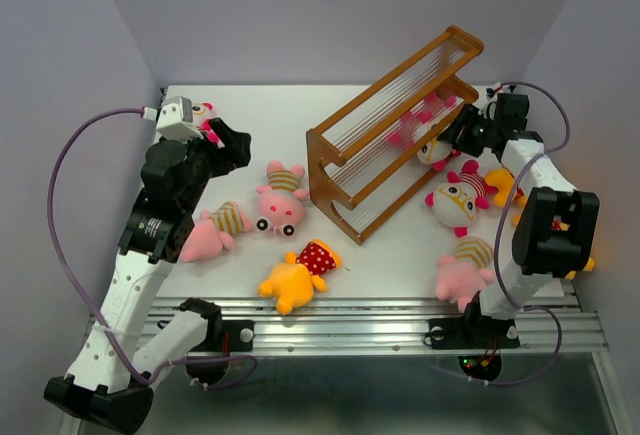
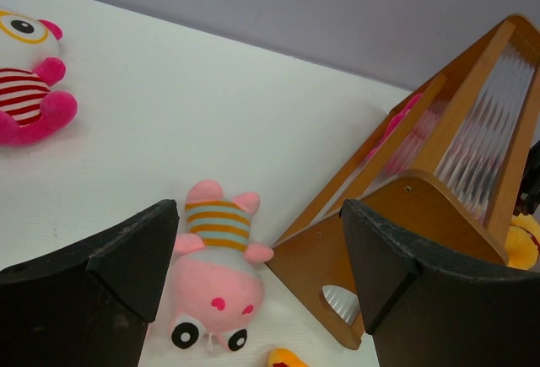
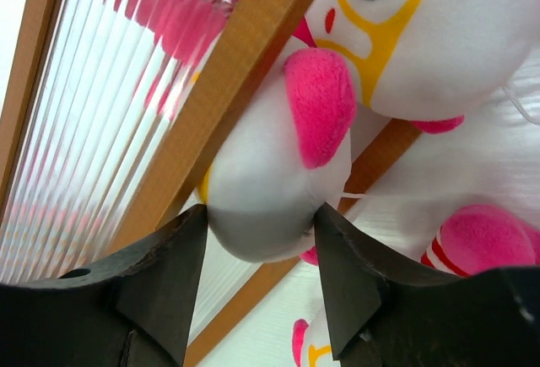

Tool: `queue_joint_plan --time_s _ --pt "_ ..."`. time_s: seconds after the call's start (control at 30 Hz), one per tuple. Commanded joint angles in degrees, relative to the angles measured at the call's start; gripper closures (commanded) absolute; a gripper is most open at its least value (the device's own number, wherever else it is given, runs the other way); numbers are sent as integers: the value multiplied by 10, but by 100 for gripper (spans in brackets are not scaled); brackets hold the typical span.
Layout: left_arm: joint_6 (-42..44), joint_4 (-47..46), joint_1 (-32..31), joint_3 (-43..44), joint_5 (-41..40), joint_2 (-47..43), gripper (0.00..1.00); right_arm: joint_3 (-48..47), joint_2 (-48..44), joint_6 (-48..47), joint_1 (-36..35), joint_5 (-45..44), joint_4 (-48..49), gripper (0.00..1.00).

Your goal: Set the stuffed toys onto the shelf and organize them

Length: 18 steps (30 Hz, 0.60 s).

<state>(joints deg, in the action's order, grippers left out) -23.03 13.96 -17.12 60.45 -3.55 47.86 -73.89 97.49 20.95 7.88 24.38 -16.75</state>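
Clearly, the right tool [image 3: 260,213] is pinching a white-faced toy [image 3: 253,173], its fingers partway closed on the soft body, hard against a wooden rail of the shelf [image 3: 245,55] near the far right corner of the desk [image 2: 211,105]. Whether the toy rests on a tier is hard to tell from so close. The left tool [image 2: 260,215] hangs spread wide and holding nothing toward the far left, with a pink striped toy [image 2: 215,274] lying on the desk just beside the shelf's end panel.
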Motion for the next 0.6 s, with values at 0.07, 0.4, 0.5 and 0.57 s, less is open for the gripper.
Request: queue_joint_plan --time_s 0.07,0.4,0.5,0.57 --pt "2 -36 6 -8 -3 -10 11 15 -42 -10 12 -3 -2 39" --pt "4 -33 5 -14 -8 -20 11 12 -69 -66 46 18 -44 28" --pt "5 -36 6 -23 -8 -26 11 0 -79 -120 60 45 -77 22" --pt "5 -36 6 -26 -8 -29 11 -9 -85 -182 74 60 -100 18"
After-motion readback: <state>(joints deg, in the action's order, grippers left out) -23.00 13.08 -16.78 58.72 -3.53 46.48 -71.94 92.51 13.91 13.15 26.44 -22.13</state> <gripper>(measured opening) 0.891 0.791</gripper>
